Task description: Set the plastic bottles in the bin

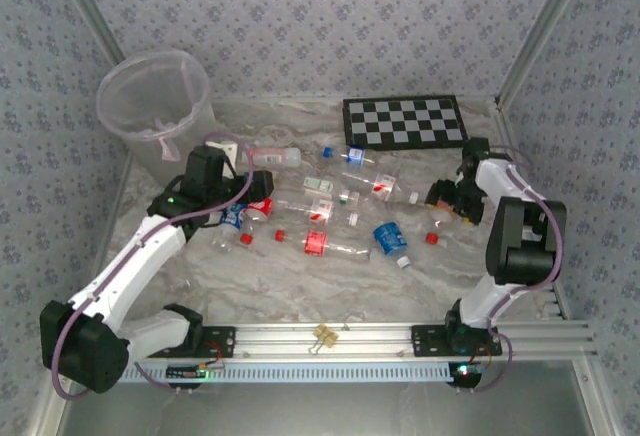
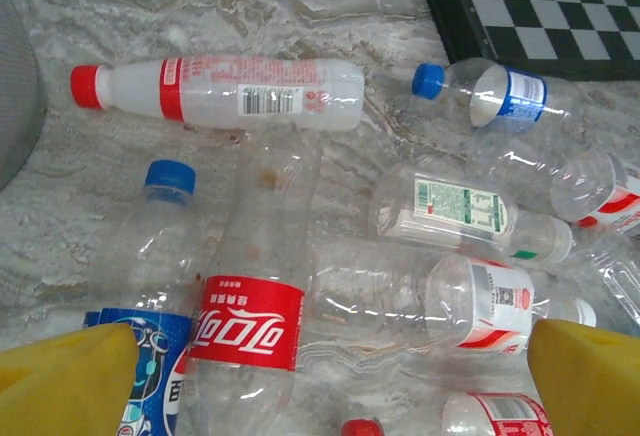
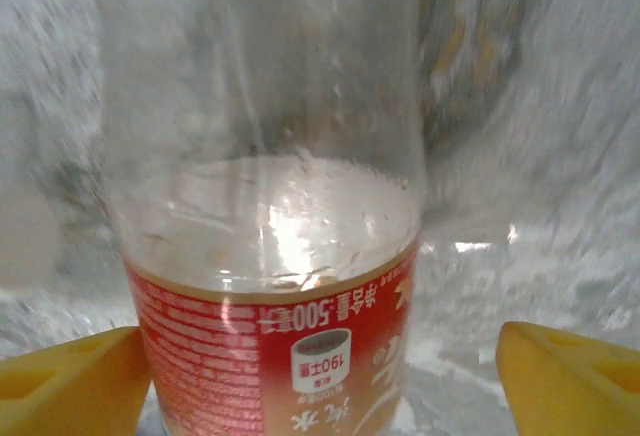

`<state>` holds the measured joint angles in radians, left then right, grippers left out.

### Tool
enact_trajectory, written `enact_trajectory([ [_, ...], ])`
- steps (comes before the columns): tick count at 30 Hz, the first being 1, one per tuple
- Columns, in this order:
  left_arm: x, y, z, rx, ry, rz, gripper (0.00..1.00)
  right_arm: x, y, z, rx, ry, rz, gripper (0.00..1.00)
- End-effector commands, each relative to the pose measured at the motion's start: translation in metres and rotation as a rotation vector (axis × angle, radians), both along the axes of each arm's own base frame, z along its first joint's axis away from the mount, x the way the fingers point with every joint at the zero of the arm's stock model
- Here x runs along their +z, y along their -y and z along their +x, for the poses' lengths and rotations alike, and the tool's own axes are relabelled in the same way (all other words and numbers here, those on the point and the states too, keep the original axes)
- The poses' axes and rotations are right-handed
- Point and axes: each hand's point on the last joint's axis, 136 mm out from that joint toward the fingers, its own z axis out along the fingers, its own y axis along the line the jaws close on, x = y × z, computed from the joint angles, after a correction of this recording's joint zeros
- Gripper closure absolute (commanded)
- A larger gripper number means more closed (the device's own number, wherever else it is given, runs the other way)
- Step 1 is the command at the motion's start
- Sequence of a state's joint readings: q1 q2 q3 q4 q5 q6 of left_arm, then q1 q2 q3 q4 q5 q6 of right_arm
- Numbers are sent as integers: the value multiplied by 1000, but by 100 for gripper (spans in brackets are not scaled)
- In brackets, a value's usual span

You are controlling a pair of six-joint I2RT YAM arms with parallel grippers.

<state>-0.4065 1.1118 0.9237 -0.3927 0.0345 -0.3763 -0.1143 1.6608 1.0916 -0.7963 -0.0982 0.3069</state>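
Plastic bottles [image 1: 270, 156], roughly a dozen, one bin [image 1: 128, 108].

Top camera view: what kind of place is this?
Probably a robot test booth, not a home: a left arm and right arm bolted to a metal rail, patterned walls boxing in the table, and a checkerboard at the back.

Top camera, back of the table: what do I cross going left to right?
bin → white bottle with a red cap → checkerboard. The other bottles lie nearer and overlap these in the order, so I leave them out.
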Motion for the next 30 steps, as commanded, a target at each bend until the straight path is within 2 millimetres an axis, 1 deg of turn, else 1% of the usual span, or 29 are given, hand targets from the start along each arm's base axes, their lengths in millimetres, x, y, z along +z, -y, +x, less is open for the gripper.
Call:
enact_trajectory([
  [1, 12, 0, 2, -5, 38, -27, 0, -1, -8, -23, -3, -28, 7, 4],
  [2, 12, 1, 3, -8, 37, -30, 0, -4, -7, -23, -7, -25, 4, 4],
  [5, 13, 5, 7, -19, 34, -40, 0, -8, -6, -19, -8, -11, -4, 11],
  [7, 14, 7, 8, -20, 30, -48, 0, -3, -7, -13, -5, 20, -8, 23],
  [8, 15, 7, 8, -18, 28, -53, 0, 1, -7, -12, -3, 30, -16, 32],
  [11, 16, 7, 7, -10, 29, -70, 0, 13, -1, -13, -5, 40, -47, 46],
  [13, 18, 8, 6, -2, 19, -90, 0, 23, -1, -15, 0, 46, -54, 49],
  [14, 20, 10, 6, -4, 17, -108, 0, 30, -5, -16, 8, 55, -44, 49],
  [15, 22, 12, 6, -4, 7, -131, 0, 40, -9, -16, 19, 74, -36, 49],
  [17, 31, 21, 6, -12, 4, -207, 0, 63, -21, -13, 53, 135, -8, 50],
  [19, 44, 36, 6, -45, 7, -319, 0, 89, -40, -6, 90, 217, 53, 52],
  [20, 53, 44, 8, -67, 16, -380, 0, 104, -53, -2, 119, 267, 94, 52],
  [21, 61, 51, 9, -83, 21, -438, 0, 119, -68, 3, 157, 322, 142, 52],
  [22, 68, 57, 10, -96, 25, -486, 0, 130, -84, 6, 200, 364, 186, 52],
  [24, 87, 72, 10, -150, 53, -570, 0, 154, -129, 11, 358, 483, 292, 55],
  [26, 99, 84, 10, -183, 83, -606, 0, 170, -168, 12, 478, 571, 399, 55],
  [28, 111, 95, 10, -214, 115, -647, 0, 179, -202, 10, 579, 627, 477, 56],
  [30, 116, 111, 9, -255, 126, -678, 0, 183, -228, 4, 676, 666, 500, 56],
])
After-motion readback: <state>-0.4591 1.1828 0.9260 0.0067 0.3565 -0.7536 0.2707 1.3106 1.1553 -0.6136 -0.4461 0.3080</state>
